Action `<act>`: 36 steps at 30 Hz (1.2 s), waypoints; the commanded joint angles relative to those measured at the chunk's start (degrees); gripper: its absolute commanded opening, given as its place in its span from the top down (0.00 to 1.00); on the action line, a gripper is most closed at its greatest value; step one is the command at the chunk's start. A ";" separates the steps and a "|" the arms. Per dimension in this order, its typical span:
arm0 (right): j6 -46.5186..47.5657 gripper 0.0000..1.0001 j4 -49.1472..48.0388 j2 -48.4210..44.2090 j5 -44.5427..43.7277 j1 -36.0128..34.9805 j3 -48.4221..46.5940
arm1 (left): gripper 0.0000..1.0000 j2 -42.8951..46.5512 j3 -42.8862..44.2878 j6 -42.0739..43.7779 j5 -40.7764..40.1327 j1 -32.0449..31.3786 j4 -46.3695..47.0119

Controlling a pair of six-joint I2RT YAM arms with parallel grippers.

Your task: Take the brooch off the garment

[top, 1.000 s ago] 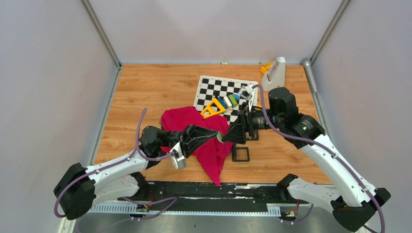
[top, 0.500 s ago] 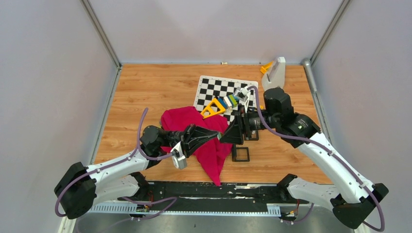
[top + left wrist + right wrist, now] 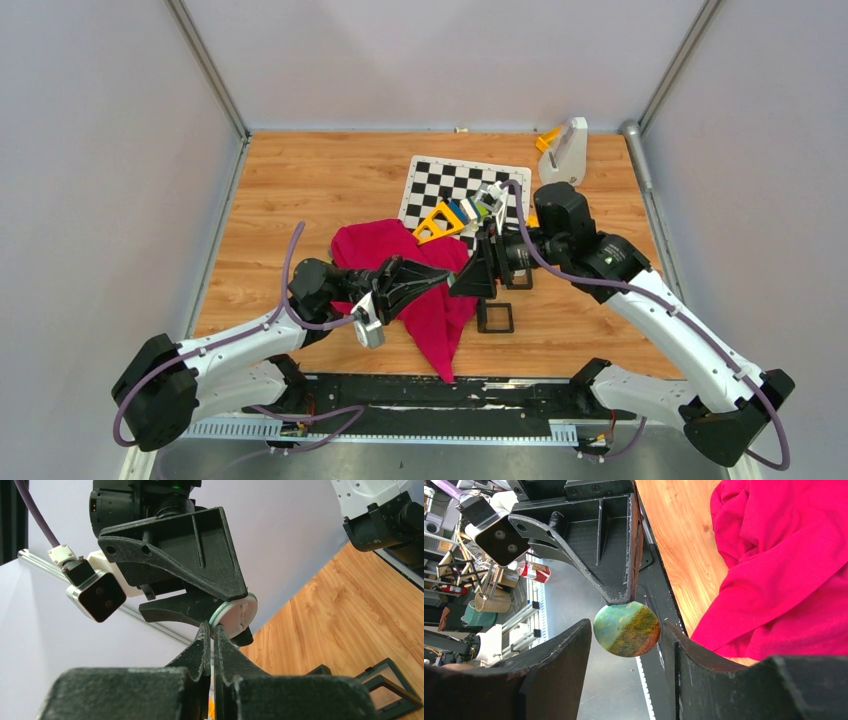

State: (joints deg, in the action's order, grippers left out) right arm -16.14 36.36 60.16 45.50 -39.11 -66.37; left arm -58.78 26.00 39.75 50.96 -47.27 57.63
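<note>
- Wood-grain worktop, walled in pale grey, carries the magenta garment crumpled at its middle. A chequered board lies behind it and a hollow black square frame sits just beside its right edge.
- The brooch, a small round disc with a landscape picture on its face, hangs in the air between the two hands, above the garment's right side. In the right wrist view no cloth touches it, so it looks free of the fabric.
- The left hand is clenched tight, its tips pinching the disc at the rim.
- The right hand is spread around the disc, one finger on each side. Only a sliver of gap shows at each edge, so it seems to have no grip yet.
- The step in hand looks like a takeover by the right hand.
- To do it well, keep the disc centred between the fingers and squeeze squarely on opposite edges. The left hand should let go only once both fingers bear firmly.
- The left pinch is on a thin rim, so a skewed squeeze could twist the disc loose and drop it onto the cloth.
</note>
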 commanded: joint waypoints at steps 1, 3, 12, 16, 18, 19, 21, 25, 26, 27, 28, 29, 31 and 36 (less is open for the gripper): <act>1.02 0.47 -2.67 0.13 0.22 -0.33 0.10 | 1.00 0.03 2.39 -0.54 0.79 0.16 0.95; 0.95 0.49 -2.84 0.07 0.53 -0.34 0.10 | 1.00 0.00 2.39 -0.52 0.71 0.16 1.07; -0.45 0.66 -2.42 -1.20 -4.79 -0.35 0.27 | 0.93 -0.23 1.99 -0.31 -0.05 0.16 0.76; -1.75 0.75 1.92 -1.13 -12.57 0.02 -0.12 | 0.68 -0.20 1.59 0.34 -1.01 0.20 -0.80; -2.51 0.76 3.88 -1.75 -17.33 0.32 0.28 | 0.58 -0.01 1.29 0.54 -1.54 0.17 -2.05; -2.99 0.77 4.84 -2.25 -20.18 0.58 0.54 | 0.53 0.01 1.08 0.65 -1.62 0.16 -2.86; -3.91 0.77 6.20 -3.40 -24.76 1.30 1.43 | 0.47 -0.22 0.46 0.45 -1.75 0.16 -3.21; -7.59 0.77 9.07 -5.34 -37.32 2.07 3.47 | 0.40 -1.16 -1.47 -1.98 -2.48 0.07 -0.84; -8.82 0.77 9.62 -5.78 -40.01 2.25 4.20 | 0.35 -1.47 -1.91 -2.85 -2.98 0.03 0.21; -10.05 0.79 10.07 -6.20 -42.52 2.28 5.02 | 0.33 -2.20 -2.88 -5.32 -3.41 0.05 2.49; -10.99 0.80 10.53 -6.81 -44.16 2.41 5.90 | 0.30 -2.60 -3.37 -6.84 -4.84 0.04 3.81; -11.94 0.81 10.83 -7.32 -45.19 2.42 6.77 | 0.28 -3.54 -4.12 -10.74 -5.80 0.01 6.25; -13.50 0.81 11.22 -8.61 -47.61 2.42 9.11 | 0.25 -4.95 -4.88 -17.64 -9.49 -0.02 8.93; -17.95 0.79 12.35 -11.72 -50.88 2.38 14.07 | 0.23 -8.09 -5.78 -27.92 -15.17 0.00 10.84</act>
State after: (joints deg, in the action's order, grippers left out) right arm -28.25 47.37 51.03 1.26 -36.93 -54.92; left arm -65.14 20.51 23.88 41.93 -47.16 62.30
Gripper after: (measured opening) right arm 0.470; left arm 0.765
